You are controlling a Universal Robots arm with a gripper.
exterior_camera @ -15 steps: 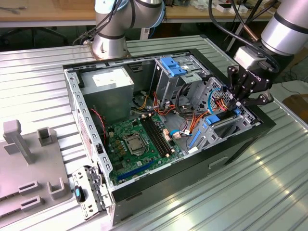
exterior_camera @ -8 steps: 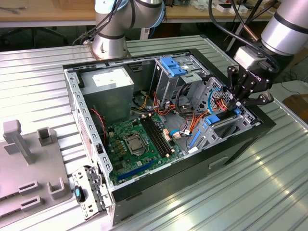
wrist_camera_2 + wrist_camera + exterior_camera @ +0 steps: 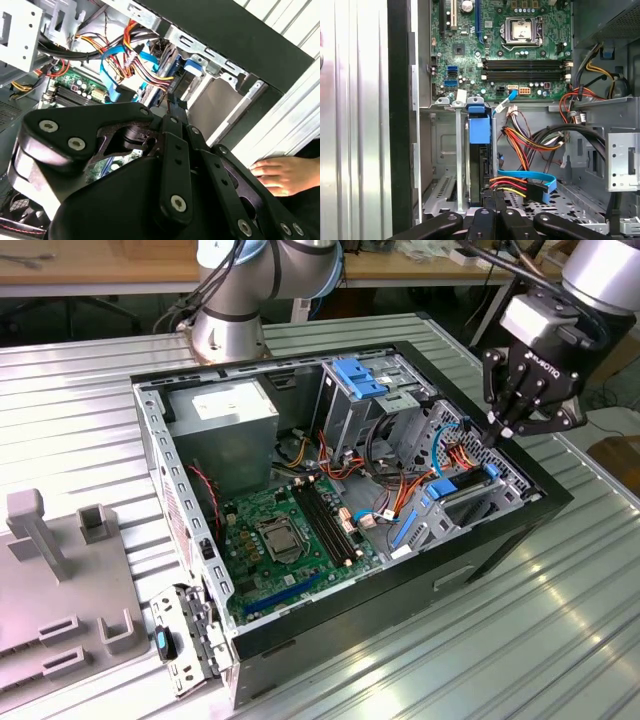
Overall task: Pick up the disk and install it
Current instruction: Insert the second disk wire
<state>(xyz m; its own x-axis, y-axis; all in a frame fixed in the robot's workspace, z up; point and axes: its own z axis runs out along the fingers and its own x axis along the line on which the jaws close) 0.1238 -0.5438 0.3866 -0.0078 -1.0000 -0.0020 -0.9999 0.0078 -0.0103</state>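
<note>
One gripper (image 3: pixel 497 430), jaws pressed together, nothing between them, poised above the open computer case (image 3: pixel 480 550).
Disk (image 3: pixel 480 150) sits on edge in its bay beside the case wall, blue carrier handle toward the motherboard (image 3: pixel 520 50); coloured cables (image 3: pixel 530 145) run alongside. Hand (image 3: pixel 282 172) rests on the table outside.

Below the gripper (image 3: pixel 503 426) fingertips, the drive bay holds the disk (image 3: pixel 479 150) upright between metal rails, a narrow gap either side. Just beside the fingertips, orange and blue cables (image 3: pixel 527 182) cross the bay floor. The black case wall (image 3: pixel 520 455) stands close on the fingers' outer side
</note>
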